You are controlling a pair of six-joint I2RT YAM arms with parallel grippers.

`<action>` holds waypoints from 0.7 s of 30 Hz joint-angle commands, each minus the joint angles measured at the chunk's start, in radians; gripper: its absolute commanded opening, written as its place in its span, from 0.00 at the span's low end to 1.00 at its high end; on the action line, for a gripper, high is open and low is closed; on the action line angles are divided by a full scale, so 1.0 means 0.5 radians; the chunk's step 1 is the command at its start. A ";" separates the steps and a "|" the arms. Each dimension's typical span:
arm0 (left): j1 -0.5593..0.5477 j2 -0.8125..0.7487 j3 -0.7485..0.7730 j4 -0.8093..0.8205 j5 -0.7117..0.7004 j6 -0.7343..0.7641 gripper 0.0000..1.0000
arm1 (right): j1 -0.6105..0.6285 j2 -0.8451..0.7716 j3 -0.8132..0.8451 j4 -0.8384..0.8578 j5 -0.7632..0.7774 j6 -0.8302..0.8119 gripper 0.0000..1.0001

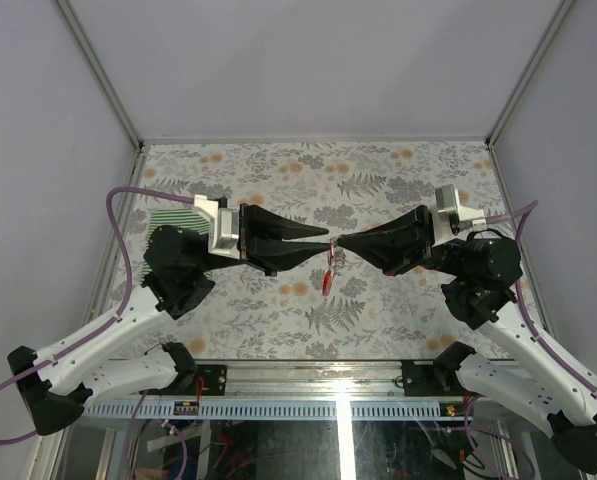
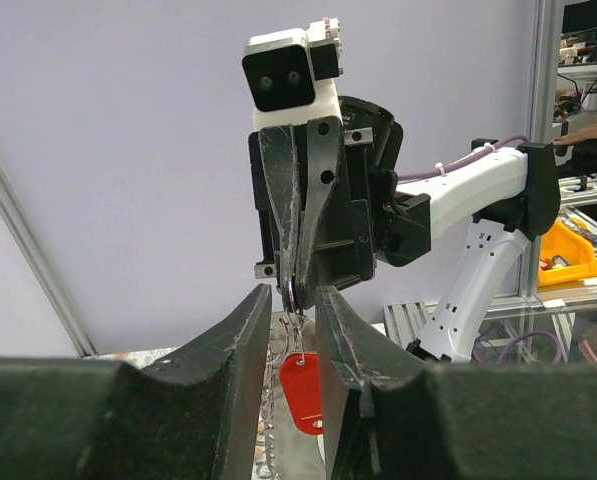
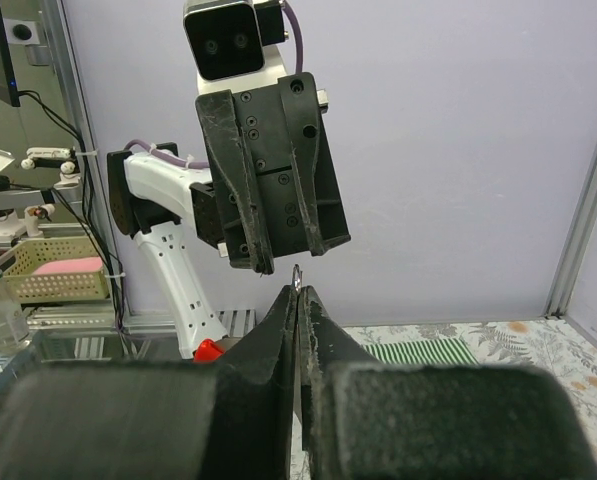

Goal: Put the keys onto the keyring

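Observation:
The keyring (image 3: 297, 274) is a thin silvery ring pinched edge-on at the tip of my right gripper (image 3: 298, 292), which is shut on it. A red plastic tag (image 2: 302, 392) and a short ball chain (image 2: 269, 400) hang from the ring (image 2: 291, 297). My left gripper (image 2: 293, 292) is open, one finger on each side of the ring and tag, with neither visibly touching them. In the top view both grippers meet tip to tip above the table's middle, left (image 1: 327, 241) and right (image 1: 341, 243), with the red tag (image 1: 327, 281) hanging below. No keys with green, black or blue tags are in view.
A green-and-white striped cloth (image 1: 171, 217) lies at the back left under the left arm, and also shows in the right wrist view (image 3: 423, 352). The floral table cover (image 1: 378, 170) is ringed by a metal frame (image 1: 138, 145) and grey walls.

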 commanded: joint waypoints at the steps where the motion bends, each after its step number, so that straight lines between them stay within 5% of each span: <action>1: -0.015 0.009 -0.021 0.127 -0.066 -0.021 0.26 | -0.004 -0.032 0.099 0.127 -0.009 -0.025 0.00; 21: -0.027 0.073 -0.034 0.096 -0.037 -0.029 0.18 | -0.004 -0.038 0.103 0.157 -0.001 -0.013 0.00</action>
